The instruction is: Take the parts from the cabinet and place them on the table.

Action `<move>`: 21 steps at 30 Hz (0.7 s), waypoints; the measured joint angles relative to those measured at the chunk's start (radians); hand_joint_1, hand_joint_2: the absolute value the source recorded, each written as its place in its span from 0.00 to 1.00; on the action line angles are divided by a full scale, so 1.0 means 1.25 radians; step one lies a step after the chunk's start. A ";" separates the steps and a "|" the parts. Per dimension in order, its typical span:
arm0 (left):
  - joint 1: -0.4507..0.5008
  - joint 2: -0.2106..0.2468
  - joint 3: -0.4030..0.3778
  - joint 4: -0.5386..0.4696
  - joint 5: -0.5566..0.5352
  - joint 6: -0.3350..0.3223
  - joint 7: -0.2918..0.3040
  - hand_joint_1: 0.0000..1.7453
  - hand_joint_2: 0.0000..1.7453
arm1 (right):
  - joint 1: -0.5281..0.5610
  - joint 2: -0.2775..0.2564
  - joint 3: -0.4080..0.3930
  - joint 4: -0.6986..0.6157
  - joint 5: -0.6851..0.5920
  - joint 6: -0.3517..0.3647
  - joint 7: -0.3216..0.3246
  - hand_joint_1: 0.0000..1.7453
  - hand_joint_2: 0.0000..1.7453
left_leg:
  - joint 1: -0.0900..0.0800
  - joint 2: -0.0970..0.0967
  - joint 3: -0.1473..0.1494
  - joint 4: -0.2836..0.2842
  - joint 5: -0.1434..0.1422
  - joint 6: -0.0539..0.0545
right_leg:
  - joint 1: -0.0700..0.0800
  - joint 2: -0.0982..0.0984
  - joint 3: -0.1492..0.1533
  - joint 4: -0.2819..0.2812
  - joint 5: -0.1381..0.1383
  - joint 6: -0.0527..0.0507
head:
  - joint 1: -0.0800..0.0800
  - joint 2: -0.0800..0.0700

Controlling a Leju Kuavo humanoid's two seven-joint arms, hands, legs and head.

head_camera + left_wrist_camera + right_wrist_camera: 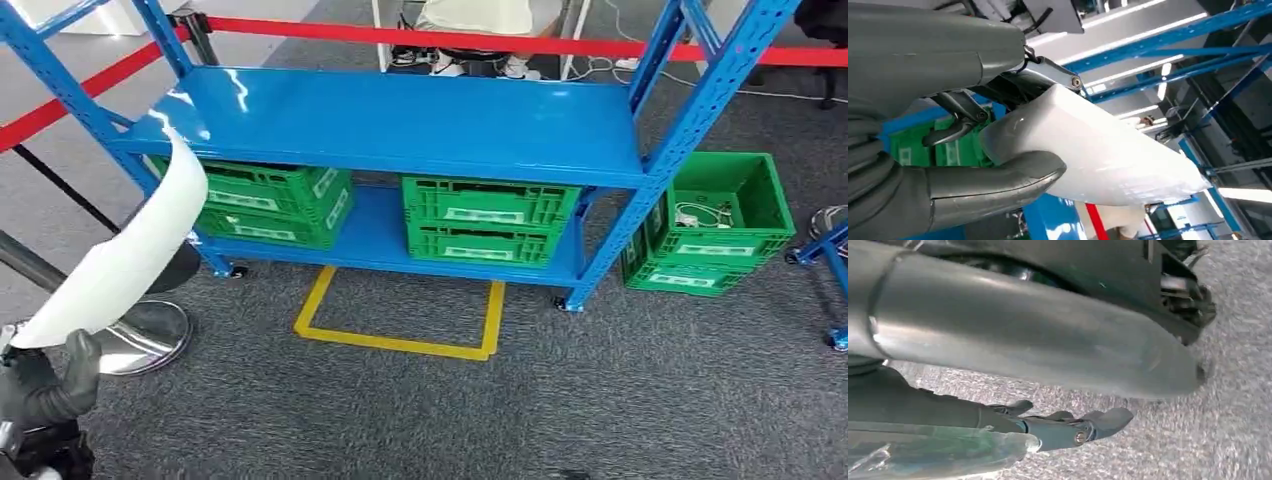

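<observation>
White, curved and long, the plastic part (130, 250) is pinched at its lower end by the left hand (40, 385), rising toward the blue shelving (400, 120). Right hand (1063, 427) hangs with fingers extended, holding nothing. So low a grip could let the part swing and strike the rack.

Grey carpet floor (600, 400), yellow taped square (400, 318) (open at back), red barrier tape (450, 38)
</observation>
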 joint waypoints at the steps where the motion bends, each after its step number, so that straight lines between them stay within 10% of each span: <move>1: 0.002 0.000 0.000 0.000 0.000 0.000 0.000 1.00 1.00 | 0.002 0.000 0.000 0.000 0.000 0.000 0.000 0.00 0.00 | 0.001 0.001 -0.019 0.045 -0.015 -0.002 | 0.000 -0.009 -0.002 0.000 0.001 0.000 | 0.001 0.000; 4: 0.002 0.000 0.000 0.000 0.000 0.000 0.000 1.00 1.00 | 0.001 0.000 0.000 0.000 0.000 0.002 0.000 0.00 0.00 | 0.005 0.008 0.034 -0.039 0.047 -0.005 | -0.003 -0.033 -0.002 0.001 0.001 0.004 | 0.001 0.000; 6: 0.002 0.000 0.000 0.000 0.000 0.000 0.000 1.00 1.00 | -0.001 0.000 0.000 0.000 0.000 0.002 0.000 0.00 0.00 | 0.005 0.065 0.113 -0.175 0.094 -0.010 | -0.001 -0.045 0.001 0.005 -0.003 0.015 | 0.000 0.000; 7: -0.002 0.000 0.000 0.000 0.000 0.000 0.000 1.00 1.00 | -0.002 -0.001 0.000 0.000 0.000 0.001 0.000 0.00 0.00 | 0.001 0.073 0.116 -0.191 0.087 -0.003 | 0.006 -0.049 -0.003 0.013 -0.009 0.022 | -0.007 0.000; 11: 0.001 0.000 0.001 0.000 0.000 -0.001 0.000 1.00 1.00 | -0.002 -0.001 0.000 0.000 0.000 0.001 0.000 0.00 0.00 | 0.000 0.034 0.107 -0.191 0.093 0.028 | 0.002 -0.077 0.005 0.004 -0.009 0.036 | 0.001 0.000; 13: 0.000 0.001 0.002 0.000 0.000 -0.003 0.000 1.00 1.00 | -0.002 -0.001 0.000 0.000 0.000 0.001 0.000 0.00 0.00 | 0.002 0.022 0.105 -0.192 0.097 0.038 | -0.001 -0.019 -0.020 0.059 -0.054 0.043 | 0.007 0.000; 16: 0.000 0.000 0.002 0.000 0.000 -0.003 0.000 1.00 1.00 | 0.001 -0.001 0.000 0.000 0.000 0.002 0.000 0.00 0.00 | -0.002 -0.005 0.099 -0.191 0.101 0.045 | -0.001 0.010 -0.110 0.254 -0.136 0.042 | 0.008 0.000; 18: 0.001 0.000 0.002 0.000 0.000 -0.003 0.000 1.00 1.00 | 0.002 -0.001 0.000 0.000 0.000 0.002 0.001 0.00 0.00 | -0.004 -0.027 0.099 -0.191 0.102 0.045 | 0.002 0.012 -0.107 0.242 -0.107 0.035 | 0.009 0.000; 21: 0.001 0.000 0.002 0.000 0.000 -0.003 0.000 1.00 1.00 | 0.001 -0.001 0.000 0.000 0.000 0.002 0.001 0.00 0.00 | -0.005 -0.057 0.100 -0.191 0.105 0.041 | 0.003 0.055 -0.011 0.042 -0.009 0.017 | 0.009 0.000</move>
